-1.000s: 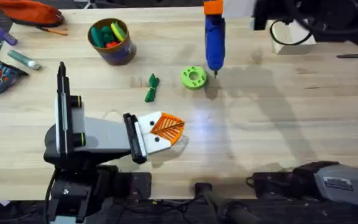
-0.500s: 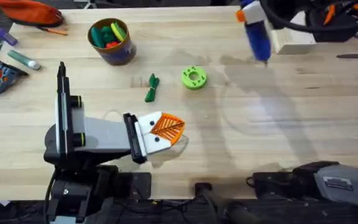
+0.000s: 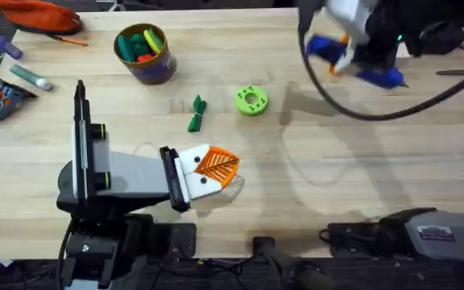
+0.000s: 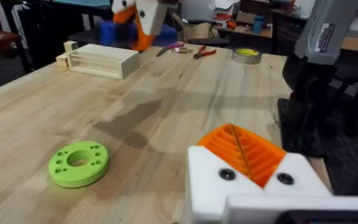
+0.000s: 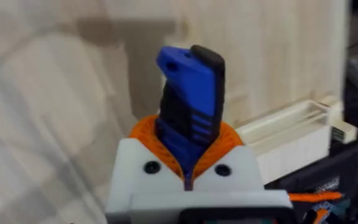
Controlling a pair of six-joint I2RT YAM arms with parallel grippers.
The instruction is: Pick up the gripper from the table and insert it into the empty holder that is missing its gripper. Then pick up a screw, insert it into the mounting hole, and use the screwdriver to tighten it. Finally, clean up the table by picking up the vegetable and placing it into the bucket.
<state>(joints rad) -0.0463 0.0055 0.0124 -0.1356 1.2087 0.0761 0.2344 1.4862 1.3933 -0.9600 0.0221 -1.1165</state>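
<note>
Two sets of fingers: right [image 5: 188, 171] clamped on the blue screwdriver [image 5: 188, 106], raised above the desk [image 3: 361, 169]; left [image 3: 216, 165] pressed together (orange pads meeting), with the green vegetable [image 3: 197, 113] lying just beyond them.

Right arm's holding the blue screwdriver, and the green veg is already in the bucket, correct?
Partly wrong. The right end effector does hold the screwdriver, but the overhead view shows the vegetable lying on the table, apart from the bucket.
</note>
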